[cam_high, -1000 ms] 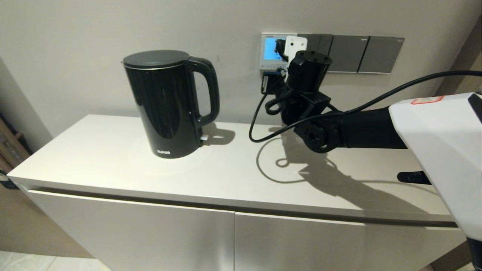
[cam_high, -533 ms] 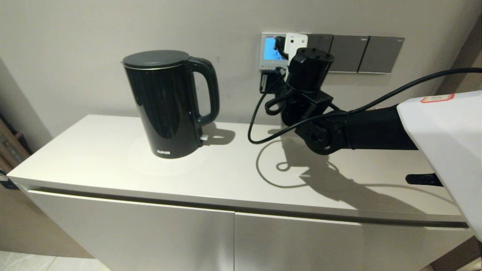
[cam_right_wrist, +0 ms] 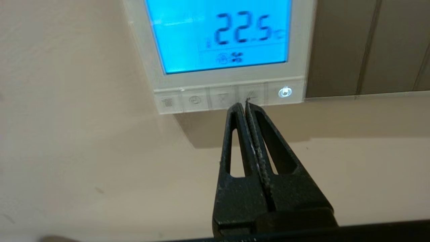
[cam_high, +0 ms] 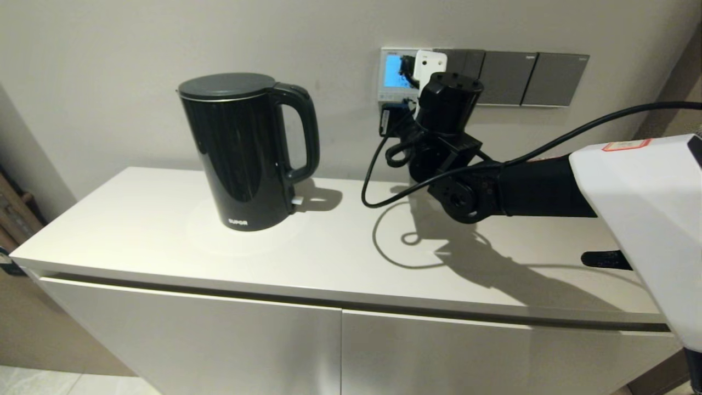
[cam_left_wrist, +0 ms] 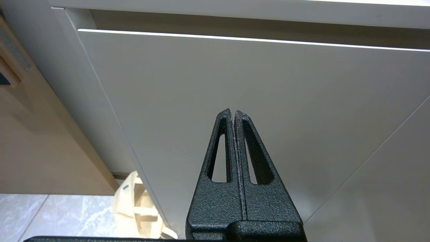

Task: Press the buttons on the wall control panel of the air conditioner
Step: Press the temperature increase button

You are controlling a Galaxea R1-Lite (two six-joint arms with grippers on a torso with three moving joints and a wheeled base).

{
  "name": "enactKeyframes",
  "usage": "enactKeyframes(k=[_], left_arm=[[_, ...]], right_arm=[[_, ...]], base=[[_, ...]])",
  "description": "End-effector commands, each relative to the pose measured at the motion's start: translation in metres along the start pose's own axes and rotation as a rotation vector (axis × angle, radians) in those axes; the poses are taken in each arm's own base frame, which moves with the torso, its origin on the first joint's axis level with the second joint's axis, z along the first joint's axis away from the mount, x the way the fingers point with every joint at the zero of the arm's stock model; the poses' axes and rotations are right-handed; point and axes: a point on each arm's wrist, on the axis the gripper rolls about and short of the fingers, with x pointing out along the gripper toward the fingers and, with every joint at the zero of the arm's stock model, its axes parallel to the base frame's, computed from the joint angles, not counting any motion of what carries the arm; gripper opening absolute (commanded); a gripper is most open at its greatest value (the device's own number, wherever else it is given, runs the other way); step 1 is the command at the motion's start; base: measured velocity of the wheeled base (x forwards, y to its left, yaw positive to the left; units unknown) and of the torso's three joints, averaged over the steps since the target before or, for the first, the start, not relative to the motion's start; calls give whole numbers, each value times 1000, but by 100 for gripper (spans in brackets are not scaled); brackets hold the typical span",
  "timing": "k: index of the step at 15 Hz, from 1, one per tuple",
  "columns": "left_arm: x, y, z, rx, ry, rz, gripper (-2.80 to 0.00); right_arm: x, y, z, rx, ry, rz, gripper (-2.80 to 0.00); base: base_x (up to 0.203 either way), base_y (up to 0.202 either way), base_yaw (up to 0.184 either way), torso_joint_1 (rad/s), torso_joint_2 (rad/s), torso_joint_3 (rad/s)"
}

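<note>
The white wall control panel (cam_right_wrist: 302,43) has a lit blue screen (cam_right_wrist: 218,33) reading 22.5. Its row of pale buttons (cam_right_wrist: 196,100) runs along the bottom edge, with a lit power button (cam_right_wrist: 285,92) at one end. My right gripper (cam_right_wrist: 242,105) is shut and empty. Its tips are at the lower edge of the button row, by the second button from the power button. Whether they touch it I cannot tell. In the head view the right wrist (cam_high: 447,101) hides part of the panel (cam_high: 390,71). My left gripper (cam_left_wrist: 234,111) is shut and empty, parked low before a cabinet door.
A black kettle (cam_high: 247,151) stands on the white cabinet top (cam_high: 164,230), left of the panel. Grey switch plates (cam_high: 526,79) sit on the wall right of the panel. A black cable (cam_high: 373,181) hangs from the right wrist. A white bag (cam_left_wrist: 134,208) lies on the floor.
My right arm has barely moved. The left arm has not moved.
</note>
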Motion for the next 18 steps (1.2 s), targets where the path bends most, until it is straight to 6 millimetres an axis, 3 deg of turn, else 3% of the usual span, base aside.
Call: enactKeyframes(k=[1,10,18], left_arm=[[0,0,0,0,0,1,-280],[0,0,0,0,0,0,-280],[0,0,0,0,0,0,-280]], right_arm=[[2,1,-4,-2,1,-3,-280],[1,1,-6,-3,2,-3,-280],[-11,6,8,14,-9,19,-280]], base=[[0,0,0,0,0,0],[0,0,0,0,0,0],[0,0,0,0,0,0]])
